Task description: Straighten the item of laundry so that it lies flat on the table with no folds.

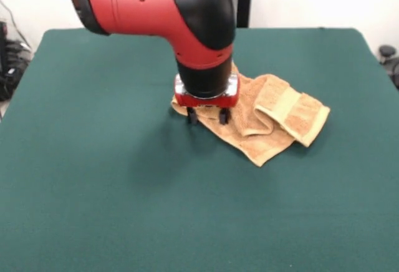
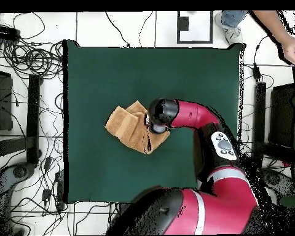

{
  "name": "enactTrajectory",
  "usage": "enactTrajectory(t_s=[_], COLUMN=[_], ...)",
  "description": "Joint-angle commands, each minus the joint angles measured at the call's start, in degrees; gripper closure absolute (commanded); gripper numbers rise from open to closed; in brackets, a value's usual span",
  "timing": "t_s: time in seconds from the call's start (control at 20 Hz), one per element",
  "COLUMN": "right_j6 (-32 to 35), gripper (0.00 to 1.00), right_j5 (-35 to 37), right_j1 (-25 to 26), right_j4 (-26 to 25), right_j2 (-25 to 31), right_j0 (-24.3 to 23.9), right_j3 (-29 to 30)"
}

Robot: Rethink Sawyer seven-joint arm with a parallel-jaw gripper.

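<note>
The tan-orange towel (image 1: 274, 122) lies crumpled on the green table (image 1: 93, 172), right of centre in the front view. Its right end is folded back over itself, with the woven band (image 1: 288, 102) showing. My gripper (image 1: 207, 117) points straight down at the towel's left corner. Its two dark fingers (image 1: 192, 116) stand apart with their tips at the cloth, holding nothing that I can see. In the overhead view the towel (image 2: 126, 125) is bunched near the table's (image 2: 193, 67) middle, and the arm's wrist (image 2: 163, 113) covers its right edge and hides the gripper.
The red arm (image 2: 199, 115) reaches in from the table's bottom right in the overhead view. A person's arm (image 2: 284, 34) and shoe (image 2: 230, 26) show beyond the table's top right corner. Cables lie on the floor on the left.
</note>
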Motion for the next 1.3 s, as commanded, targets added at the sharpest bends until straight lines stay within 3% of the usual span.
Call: enactTrajectory(t_s=[0.05, 0.15, 0.35, 0.55, 0.7, 0.95, 1.15, 1.3], right_j6=[-3.0, -2.1, -2.8, -2.7, -2.7, -2.4, -1.3, -0.9], gripper=[0.00, 0.00, 0.00, 0.00, 0.00, 0.00, 0.00, 0.00], right_j5=[-10.7, -9.9, -1.9, 1.8, 2.6, 13.1, 19.4, 20.1], right_j1=[5.9, 6.4, 7.9, 9.1, 6.1, -3.6, -5.2, -5.5], right_j4=[-11.4, -11.4, -6.3, -3.3, -3.3, -3.1, -1.4, -0.7], right_j2=[0.0, 0.1, 4.0, 5.6, 5.4, 4.2, 4.8, 5.6], right_j0=[4.6, 4.5, 0.6, -1.3, -0.1, 3.4, 3.9, 3.5], right_j3=[3.4, 2.7, 3.2, 3.3, 3.7, 2.4, 1.0, 2.0])
